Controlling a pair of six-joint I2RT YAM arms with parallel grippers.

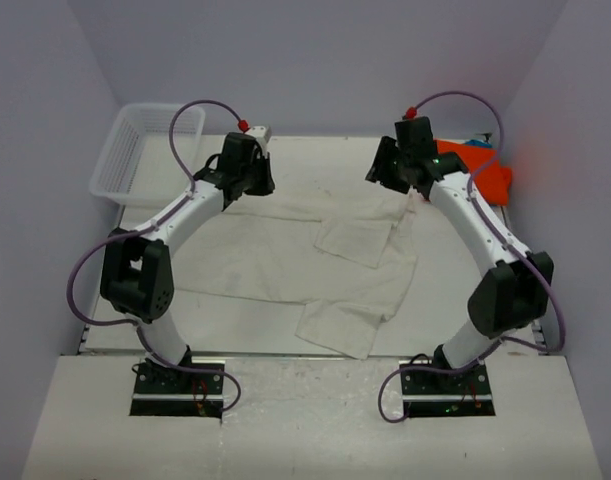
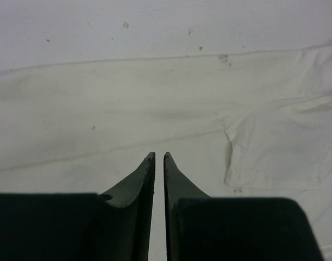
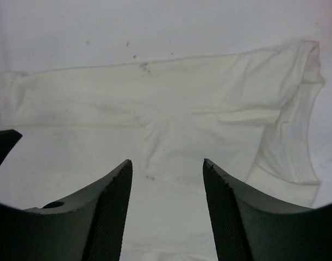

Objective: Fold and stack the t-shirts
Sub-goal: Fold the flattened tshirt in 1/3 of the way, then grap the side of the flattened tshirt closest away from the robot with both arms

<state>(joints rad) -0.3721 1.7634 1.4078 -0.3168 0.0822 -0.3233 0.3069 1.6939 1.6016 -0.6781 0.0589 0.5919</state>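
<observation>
The big cream t-shirt (image 1: 275, 265) lies spread flat across the table, with one flap folded over near its middle (image 1: 357, 240). An orange t-shirt (image 1: 488, 172) lies folded at the back right, with a blue edge (image 1: 476, 143) behind it. My left gripper (image 1: 247, 175) hovers over the cream shirt's far left edge. In the left wrist view its fingertips (image 2: 159, 155) stand only a narrow slit apart over the cloth (image 2: 155, 98), holding nothing. My right gripper (image 1: 410, 168) hangs over the far right edge. It is open (image 3: 167, 161) above the cream cloth (image 3: 171, 109), with nothing between its fingers.
A white mesh basket (image 1: 145, 150) stands at the back left corner. Bare tabletop (image 1: 325, 155) runs behind the cream shirt, with small dark specks on it. Walls close in on both sides and the back.
</observation>
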